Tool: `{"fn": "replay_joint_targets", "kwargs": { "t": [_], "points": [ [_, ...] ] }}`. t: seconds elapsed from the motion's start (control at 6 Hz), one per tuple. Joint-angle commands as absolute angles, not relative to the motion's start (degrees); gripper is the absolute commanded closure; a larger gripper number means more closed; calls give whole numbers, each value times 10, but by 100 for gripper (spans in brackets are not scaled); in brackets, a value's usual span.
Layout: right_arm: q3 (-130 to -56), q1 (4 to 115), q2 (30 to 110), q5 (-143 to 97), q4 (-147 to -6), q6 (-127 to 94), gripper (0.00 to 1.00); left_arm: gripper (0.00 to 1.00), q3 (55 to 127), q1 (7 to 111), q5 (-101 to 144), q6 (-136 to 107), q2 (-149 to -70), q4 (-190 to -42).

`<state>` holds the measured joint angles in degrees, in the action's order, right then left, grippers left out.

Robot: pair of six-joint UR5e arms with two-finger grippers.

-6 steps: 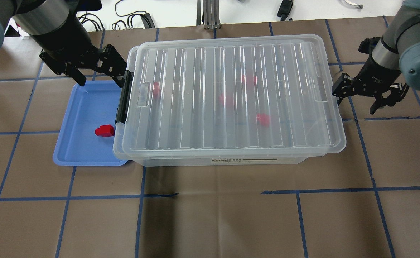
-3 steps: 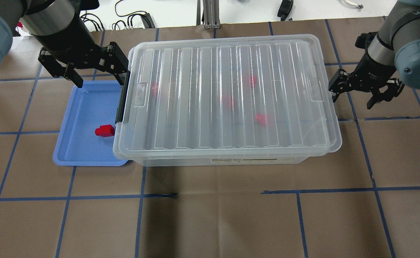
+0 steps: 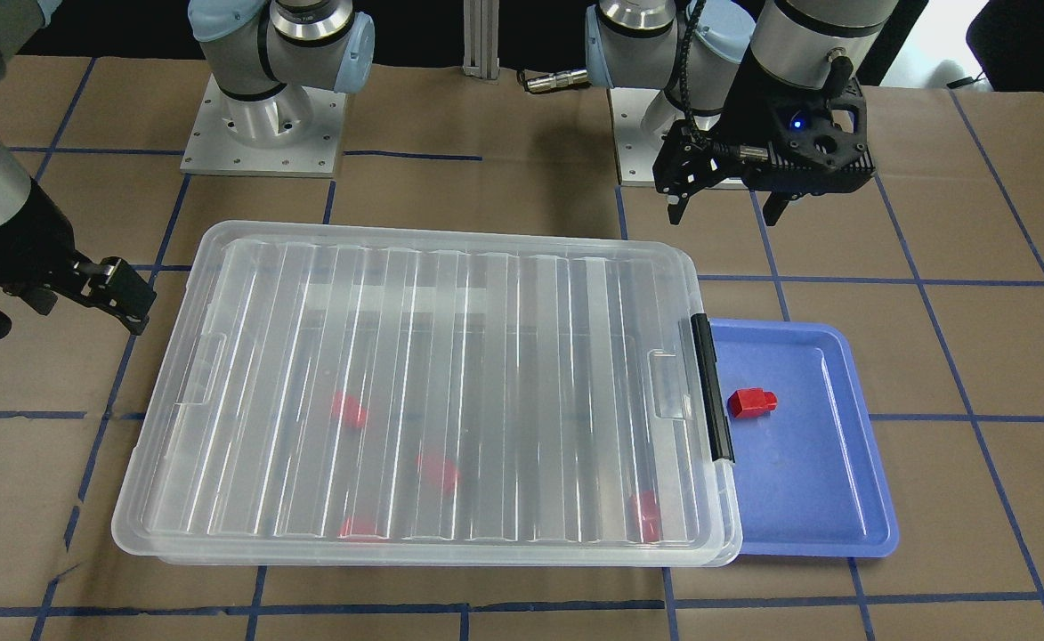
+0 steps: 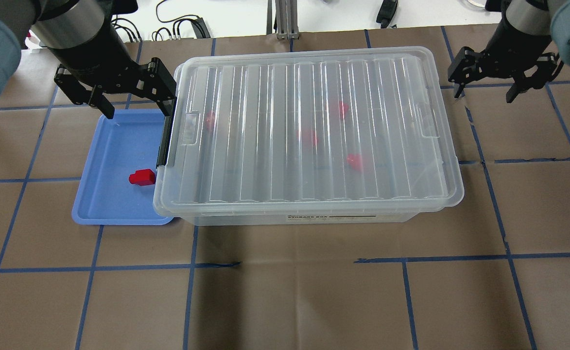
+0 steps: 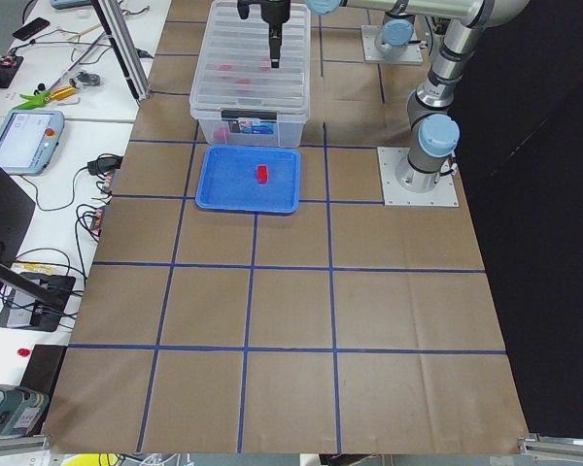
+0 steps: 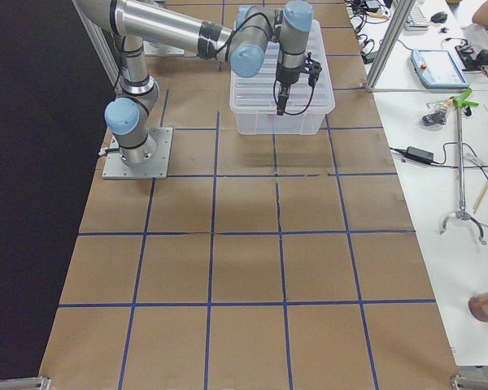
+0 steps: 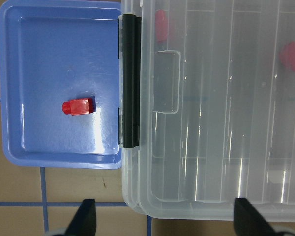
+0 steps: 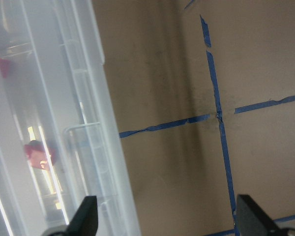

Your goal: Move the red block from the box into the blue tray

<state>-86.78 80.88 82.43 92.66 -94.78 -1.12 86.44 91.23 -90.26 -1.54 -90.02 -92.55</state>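
Overhead, the left gripper (image 4: 136,104) hangs with its two black fingers spread wide and nothing between them, above the 12 o'clock rim of the shallow periwinkle-blue plastic tray (image 4: 112,146) and close to the 10 o'clock corner of the large clear plastic storage box (image 4: 314,131). Its wrist camera looks straight down, with both fingertips far apart at the bottom edge of that view. The small bright red plastic block (image 4: 142,177) lies on its side on the tray floor, at about 4 o'clock from the tray's middle. Its narrower stub points to 9 o'clock, and it sits apart from every rim but near the side facing the box. The tray sits at 9 o'clock of the box, whose ribbed translucent lid is down and hides the tray's 3 o'clock rim from above. Whether tray and box touch, I cannot tell. A black latch bar (image 4: 164,141) runs along that short end of the box. Through the lid four more red blocks (image 4: 356,161) show blurred on the box floor. The right gripper (image 4: 483,92) hovers off the box's 2 o'clock corner, likewise spread and empty, over the brown paper-covered table (image 4: 285,291) with its blue tape grid.
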Motion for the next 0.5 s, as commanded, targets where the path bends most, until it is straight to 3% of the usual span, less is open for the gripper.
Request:
{"fn": "replay_joint_targets", "kwargs": {
  "t": [0.0,0.33],
  "points": [
    [-816,884,846,927,-882,-65,0,2,865,912,-903,-14,-901,-924],
    [-837,924,870,918,-845,-79,0,2,865,912,-903,-14,-902,-924]
  ]
}}
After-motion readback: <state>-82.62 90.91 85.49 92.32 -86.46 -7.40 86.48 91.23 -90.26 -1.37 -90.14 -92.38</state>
